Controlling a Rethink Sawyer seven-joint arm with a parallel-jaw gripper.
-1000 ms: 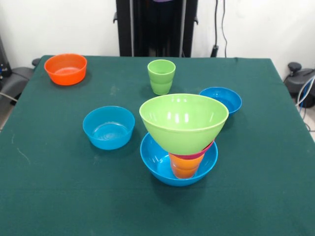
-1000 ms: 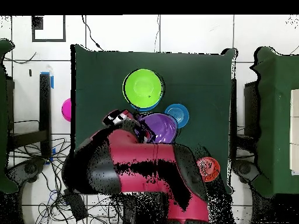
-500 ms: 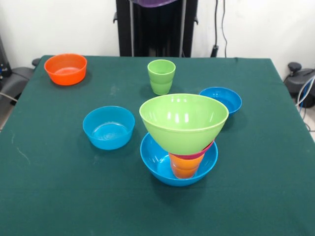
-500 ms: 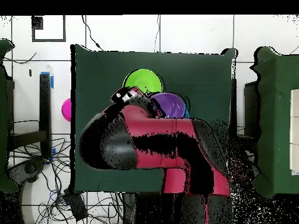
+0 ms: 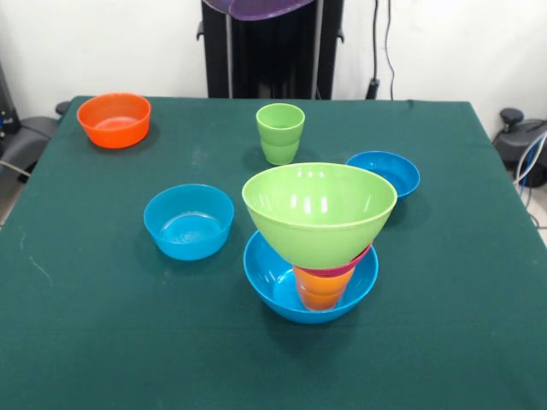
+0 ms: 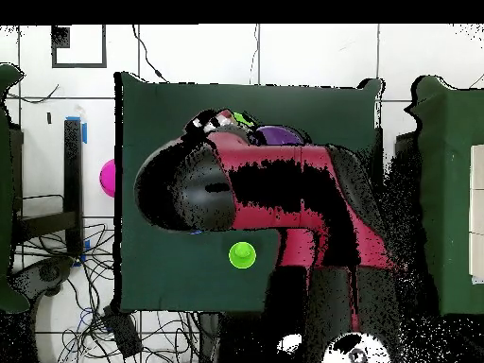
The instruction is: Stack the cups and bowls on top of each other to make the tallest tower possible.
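The tower stands mid-table: a large blue bowl (image 5: 272,282) holds the orange-yellow cup (image 5: 323,290), a pink-red bowl rim (image 5: 352,263) sits on the cup, and the large lime green bowl (image 5: 319,212) tops it. Only a sliver of that lime green bowl (image 6: 246,119) shows overhead. The wide purple bowl (image 5: 256,7) hangs in the air at the top edge. In the overhead view my gripper (image 6: 232,128) is shut on the purple bowl (image 6: 279,135), beside the tower. The light green cup (image 5: 280,132) (image 6: 243,254) stands alone.
A small blue bowl (image 5: 189,221) lies left of the tower and another small blue bowl (image 5: 384,172) behind it to the right. The small orange bowl (image 5: 114,120) sits at the far left corner. My arm (image 6: 274,189) hides much of the table overhead.
My arm has carried the purple bowl away from the base and to beside the tower, hiding most of the lime bowl overhead. More of the purple bowl shows at the front view's top edge.
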